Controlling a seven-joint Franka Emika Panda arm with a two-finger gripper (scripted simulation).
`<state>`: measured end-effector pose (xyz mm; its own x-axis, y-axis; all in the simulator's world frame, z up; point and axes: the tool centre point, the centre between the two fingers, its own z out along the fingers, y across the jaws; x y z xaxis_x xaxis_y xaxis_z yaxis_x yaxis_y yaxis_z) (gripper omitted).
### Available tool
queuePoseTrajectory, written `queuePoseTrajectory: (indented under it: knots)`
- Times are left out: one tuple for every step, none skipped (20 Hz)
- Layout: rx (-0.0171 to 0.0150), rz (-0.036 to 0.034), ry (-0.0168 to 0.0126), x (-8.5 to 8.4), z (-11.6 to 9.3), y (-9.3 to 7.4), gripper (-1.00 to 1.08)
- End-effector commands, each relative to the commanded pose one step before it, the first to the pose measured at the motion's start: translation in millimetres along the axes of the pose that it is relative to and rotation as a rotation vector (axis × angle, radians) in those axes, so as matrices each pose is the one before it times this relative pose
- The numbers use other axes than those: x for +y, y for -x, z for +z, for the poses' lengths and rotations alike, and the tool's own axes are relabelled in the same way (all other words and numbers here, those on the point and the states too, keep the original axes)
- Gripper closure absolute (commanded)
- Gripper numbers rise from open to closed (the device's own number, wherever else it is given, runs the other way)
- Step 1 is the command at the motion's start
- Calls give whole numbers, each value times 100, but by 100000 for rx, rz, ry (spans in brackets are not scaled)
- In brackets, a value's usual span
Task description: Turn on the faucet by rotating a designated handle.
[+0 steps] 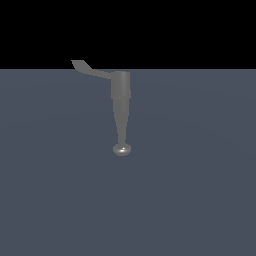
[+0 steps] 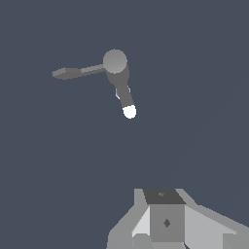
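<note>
End effector (image 2: 168,228) hangs well apart from the faucet (image 1: 120,102), its opening impossible to tell. On the bench (image 1: 200,175), the handle (image 1: 90,70) juts sideways from the faucet's body, untouched; approach, contact and rotation all remain.

Dim, even simulator lighting renders both views sharp and free of blur or edge distortion, with no distinct cast shadows on the slate floor (image 1: 200,200) and the only glare a bright highlight on the faucet (image 1: 120,95) spout tip.
</note>
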<state>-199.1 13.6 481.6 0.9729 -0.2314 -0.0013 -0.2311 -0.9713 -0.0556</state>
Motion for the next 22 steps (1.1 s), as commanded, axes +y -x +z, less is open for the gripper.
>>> queuePoseTrajectory:
  knots:
    - [-607, 5429, -1001, -598, 462, -1086, 108]
    - [-250, 2236, -348, -271, 200, -426, 108]
    - [-253, 2247, -323, -282, 208, -419, 108]
    - [-255, 2260, -298, -293, 216, -411, 108]
    - [-255, 2270, -273, -303, 224, -403, 108]
    - [-254, 2280, -248, -314, 232, -394, 108]
    - [-251, 2290, -223, -324, 240, -384, 108]
    - [-247, 2301, -199, -333, 247, -375, 108]
    - [-242, 2309, -175, -343, 255, -365, 108]
    - [-235, 2318, -151, -352, 262, -355, 108]
    - [-227, 2325, -127, -361, 269, -344, 108]
    - [-217, 2334, -105, -369, 277, -333, 108]
    - [-206, 2341, -83, -377, 284, -322, 108]
    - [-194, 2349, -61, -384, 291, -310, 108]
    - [-181, 2354, -40, -392, 298, -298, 108]
    - [-166, 2361, -21, -398, 304, -286, 108]
    - [-150, 2366, -2, -405, 311, -273, 108]
    - [-134, 2371, 16, -411, 318, -260, 108]
    - [-116, 2376, 33, -416, 324, -247, 108]
    - [-97, 2380, 49, -421, 330, -234, 108]
    - [-77, 2384, 64, -426, 336, -221, 108]
    - [-56, 2386, 77, -430, 342, -206, 108]
